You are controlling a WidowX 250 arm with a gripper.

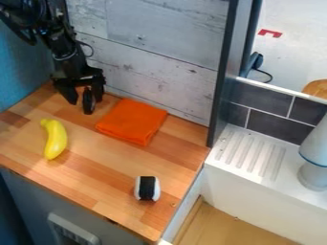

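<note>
Looking down at a slant on a wooden counter [96, 177], smooth and pieced together from straight tan and reddish strips. Meeting at the back a whitish board wall [159, 38] streaked with rough-looking gray grain. Adjoining on the right a white sink [243, 189], showing long parallel grooves in its flat ledge. Coming down from the top left as a black, jointed robot arm [69, 60], and ending in an angular gripper [81, 108], hanging over the counter's back left part and holding its two fingers a little apart. Lining the wall above the ledge with dark gray, rectangular tiles [277, 128]. Showing an orange cloth [133, 120] lying folded into a soft, flat square, near the gripper and toward the wall. Standing a pale, rounded object [315, 176] with a blue line on the ledge. Resting a smooth, curved yellow banana [55, 139] left of the cloth. Placing a stubby white roll [147, 188], banded in black, near the front right edge.
</note>
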